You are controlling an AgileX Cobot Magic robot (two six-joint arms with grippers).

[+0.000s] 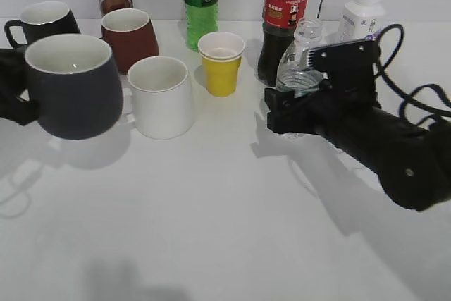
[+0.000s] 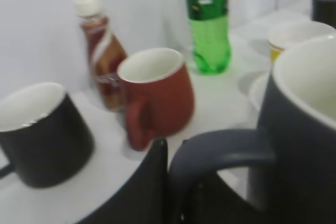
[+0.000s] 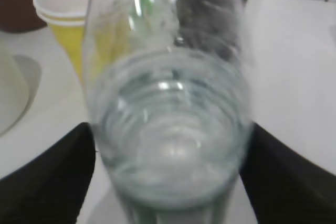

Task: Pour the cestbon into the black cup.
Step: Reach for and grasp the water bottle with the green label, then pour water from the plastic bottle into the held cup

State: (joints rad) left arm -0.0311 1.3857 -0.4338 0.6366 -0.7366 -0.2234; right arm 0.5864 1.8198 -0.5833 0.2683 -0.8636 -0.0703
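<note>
The cestbon (image 1: 301, 61) is a small clear plastic bottle with a ribbed body and an open, capless neck. It stands roughly upright at about 2 o'clock from the middle of the exterior view, between the two open black fingers of the right hand (image 1: 296, 107). In the right wrist view its ribbed wall fills the frame, blurred, with clear water inside.

The black cup (image 1: 70, 89) is a large matte charcoal mug with an off-white inside and a loop handle (image 2: 220, 153). It is held upright off the table by the left hand at about 9 o'clock, its handle turned toward the left edge.
</note>
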